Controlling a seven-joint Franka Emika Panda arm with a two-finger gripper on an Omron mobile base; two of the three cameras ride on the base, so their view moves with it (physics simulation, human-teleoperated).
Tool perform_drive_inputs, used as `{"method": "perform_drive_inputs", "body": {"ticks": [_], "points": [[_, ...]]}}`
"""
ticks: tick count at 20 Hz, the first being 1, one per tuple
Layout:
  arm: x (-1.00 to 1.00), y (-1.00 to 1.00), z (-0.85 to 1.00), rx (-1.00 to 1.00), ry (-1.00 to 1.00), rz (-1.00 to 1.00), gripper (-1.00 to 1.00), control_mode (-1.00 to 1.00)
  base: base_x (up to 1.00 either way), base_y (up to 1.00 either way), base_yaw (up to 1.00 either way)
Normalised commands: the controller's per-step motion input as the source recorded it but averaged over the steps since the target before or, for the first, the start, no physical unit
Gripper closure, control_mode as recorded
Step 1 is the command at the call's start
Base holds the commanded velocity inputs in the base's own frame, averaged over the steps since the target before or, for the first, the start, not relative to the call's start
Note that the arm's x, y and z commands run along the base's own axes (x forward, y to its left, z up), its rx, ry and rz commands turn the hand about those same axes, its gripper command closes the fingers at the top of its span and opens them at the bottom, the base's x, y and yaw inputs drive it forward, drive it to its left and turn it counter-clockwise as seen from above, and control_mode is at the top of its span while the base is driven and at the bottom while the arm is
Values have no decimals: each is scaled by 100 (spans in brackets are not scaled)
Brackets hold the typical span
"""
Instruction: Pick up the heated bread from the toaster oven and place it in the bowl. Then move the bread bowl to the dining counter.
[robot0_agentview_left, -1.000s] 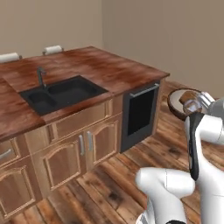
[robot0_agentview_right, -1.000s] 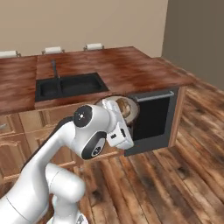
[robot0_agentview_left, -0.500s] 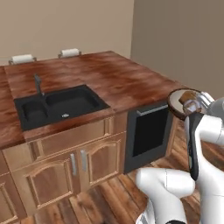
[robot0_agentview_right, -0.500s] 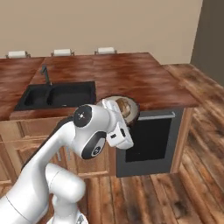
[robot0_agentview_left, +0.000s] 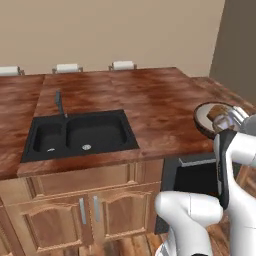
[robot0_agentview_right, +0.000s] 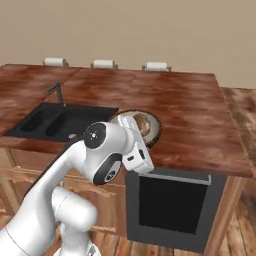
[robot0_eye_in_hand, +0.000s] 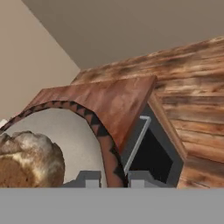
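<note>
In the left base view, the bowl (robot0_agentview_left: 209, 119) sits at the right edge of the frame, level with the near right corner of the dining bench (robot0_agentview_left: 150, 105), with the bread (robot0_agentview_left: 220, 114) inside it; the black sink (robot0_agentview_left: 80, 134) lies at centre left. In the right base view, the bowl (robot0_agentview_right: 150, 131) appears at mid-frame behind the white arm, over the bench's (robot0_agentview_right: 190, 120) front edge, above a dark appliance door (robot0_agentview_right: 172, 204); whether it touches the bench is hard to tell. In the hand view, the hand (robot0_eye_in_hand: 111, 178) at the bottom is pinched narrow on the bowl's (robot0_eye_in_hand: 94, 127) patterned rim, and the bread (robot0_eye_in_hand: 28, 159) rests lower left.
</note>
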Motion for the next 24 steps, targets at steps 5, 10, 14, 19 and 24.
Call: {"method": "perform_drive_inputs", "body": {"ticks": [5,10,14,19,24], "points": [[0,0,0,0,0,0,100,100,74,-80,48],[0,-1,0,0,0,4,100,-100,4,-54,30],[37,-8,0,0,15,8,100,-100,0,0,0],[94,2,0,0,44,0,100,-100,0,0,0],[99,0,-19,7,19,0,100,-100,0,0,0]]}}
